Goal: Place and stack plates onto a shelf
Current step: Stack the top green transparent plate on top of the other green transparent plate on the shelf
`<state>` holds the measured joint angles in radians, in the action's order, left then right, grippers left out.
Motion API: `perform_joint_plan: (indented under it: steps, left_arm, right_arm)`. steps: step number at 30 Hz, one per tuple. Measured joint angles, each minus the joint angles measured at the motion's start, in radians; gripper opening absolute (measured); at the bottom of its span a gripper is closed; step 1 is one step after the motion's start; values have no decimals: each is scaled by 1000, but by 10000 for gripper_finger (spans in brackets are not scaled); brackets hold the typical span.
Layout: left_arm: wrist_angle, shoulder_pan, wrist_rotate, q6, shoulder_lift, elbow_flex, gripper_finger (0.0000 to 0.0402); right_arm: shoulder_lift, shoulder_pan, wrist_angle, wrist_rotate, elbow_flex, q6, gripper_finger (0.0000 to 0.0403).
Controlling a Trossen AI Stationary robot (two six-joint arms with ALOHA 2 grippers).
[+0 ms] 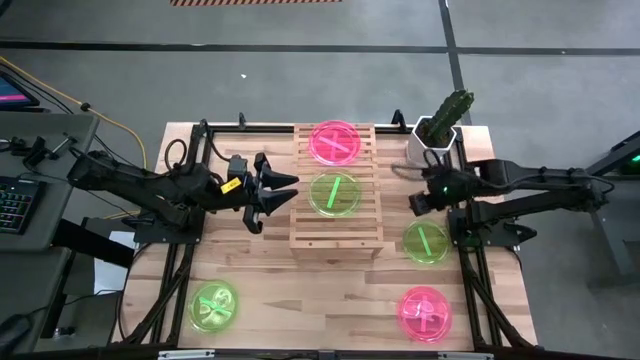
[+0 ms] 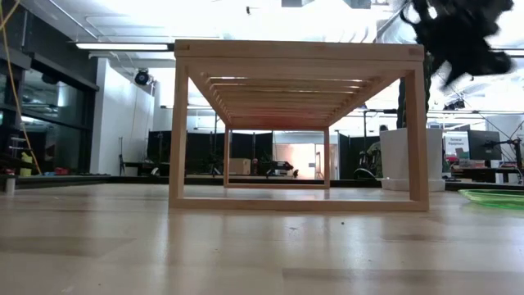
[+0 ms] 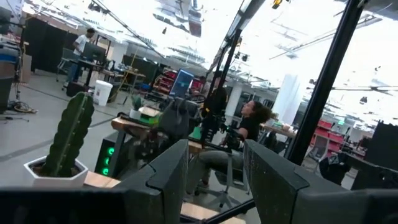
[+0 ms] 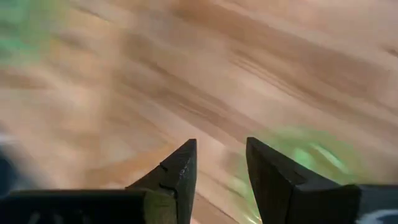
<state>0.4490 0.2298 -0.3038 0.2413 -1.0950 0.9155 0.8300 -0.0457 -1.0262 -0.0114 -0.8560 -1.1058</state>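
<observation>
Both arms were matte black, built of slim jointed segments with dark cables looping alongside. The left claw (image 1: 277, 193) had pointed, wedge-shaped fingers and a yellow tag behind. The right claw (image 1: 416, 204) carried a green light.

Wooden tabletop (image 1: 300, 300) carries slatted shelf (image 1: 300, 238), cactus pot (image 1: 436, 140), three green plates (image 1: 213, 306) (image 1: 425, 241), pink plate (image 1: 424, 312) nearer right gripper (image 1: 418, 204).
</observation>
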Motion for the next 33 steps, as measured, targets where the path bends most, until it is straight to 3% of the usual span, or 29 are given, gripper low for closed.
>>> perform_joint_plan:
  steps: [6, 14, 21, 33]
  left_arm:
    - [-27, 0, 1, 0, 0, 0, 145]
    - [-34, 0, 2, 1, -1, 0, 145]
    - [-35, 0, 1, 1, 0, 0, 145]
    - [-34, 0, 1, 1, 0, 0, 145]
  right_arm:
    - [2, 59, -118, -9, 125, -175, 122]
    - [42, 105, 42, 49, 301, -267, 122]
    - [168, 141, 79, 99, 329, -266, 122]
    - [357, 214, 121, 89, 330, -220, 122]
